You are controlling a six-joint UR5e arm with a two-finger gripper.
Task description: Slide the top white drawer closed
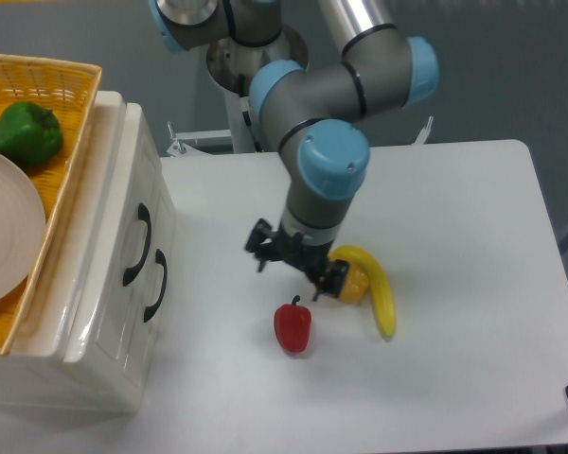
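Note:
The top white drawer point(133, 210) is the upper front of the cream-white cabinet at the left, and its black curved handle point(140, 244) faces right. Its front lies level with the lower drawer front, whose own black handle point(157, 284) sits just below. My gripper point(289, 275) hangs over the middle of the table, well to the right of both handles. It is open with nothing between its fingers, and it is just above the red pepper and left of the yellow pepper.
A yellow wicker basket point(71, 85) on top of the cabinet holds a green pepper point(24, 132) and a white plate point(5, 227). On the table lie a red pepper point(292, 327), a yellow pepper point(352, 282) and a banana point(379, 293).

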